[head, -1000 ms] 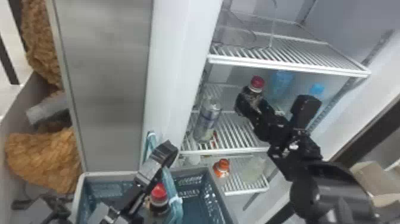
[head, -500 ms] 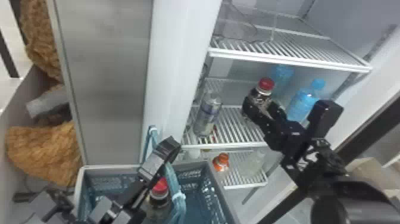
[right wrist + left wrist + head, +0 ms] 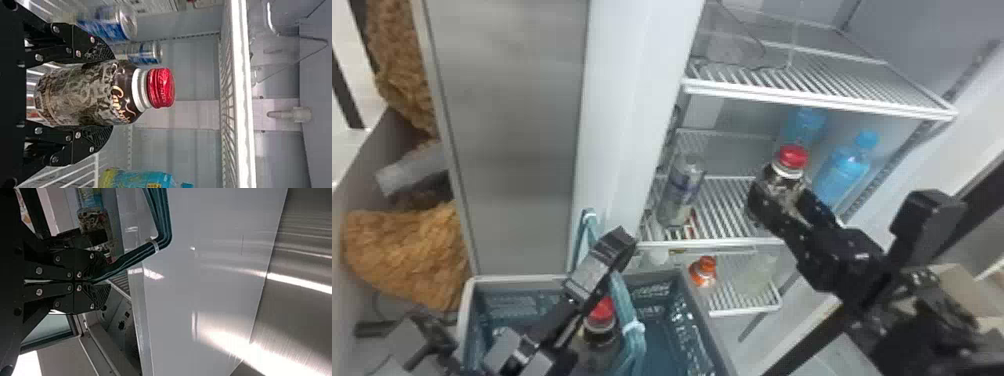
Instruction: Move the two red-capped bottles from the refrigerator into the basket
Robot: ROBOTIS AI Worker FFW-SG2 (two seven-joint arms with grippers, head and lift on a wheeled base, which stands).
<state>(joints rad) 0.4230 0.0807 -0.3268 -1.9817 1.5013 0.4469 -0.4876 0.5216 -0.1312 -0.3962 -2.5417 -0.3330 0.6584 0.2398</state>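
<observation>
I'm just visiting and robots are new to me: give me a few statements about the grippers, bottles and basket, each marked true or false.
The right gripper holds a red-capped bottle. True.
Both red-capped bottles are in the basket. False: one is in the basket, the other in the right gripper.
The left gripper grips a teal cord. True.
The fridge holds no blue bottles. False: two blue bottles stand in the fridge.
</observation>
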